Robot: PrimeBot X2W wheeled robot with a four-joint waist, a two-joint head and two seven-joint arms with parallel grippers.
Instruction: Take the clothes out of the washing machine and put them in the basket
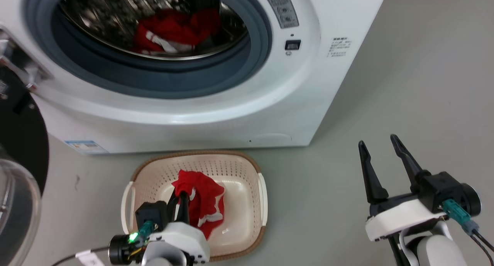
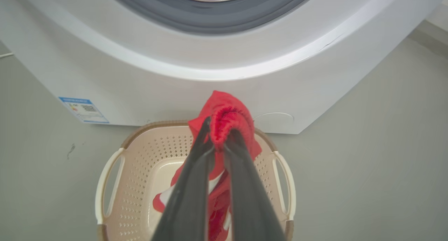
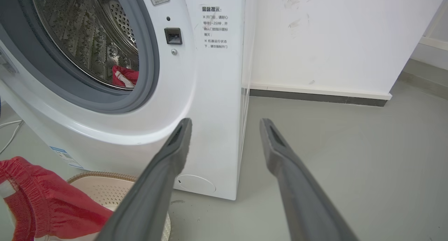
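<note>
The white washing machine [image 1: 216, 115] stands with its port open, and red-and-white clothes [image 1: 173, 30] lie in the steel drum. On the floor in front sits the cream basket [image 1: 252, 173]. My left gripper [image 1: 182, 194] hangs over the basket, shut on a red garment [image 1: 204, 204] that drapes down inside it. The left wrist view has the fingers [image 2: 196, 171] pinching the garment's red top fold [image 2: 224, 115] above the basket [image 2: 140, 153]. My right gripper [image 1: 380, 146] is open with nothing in it, to the right of the basket, fingers [image 3: 168, 164] apart beside the machine's corner.
The machine's black-framed glass door [image 1: 19, 173] hangs open at the far left. Grey floor [image 1: 405, 84] spreads to the right of the machine. A white wall with a dark skirting [image 3: 315, 94] stands behind, and a cable [image 3: 10, 129] lies on the floor at left.
</note>
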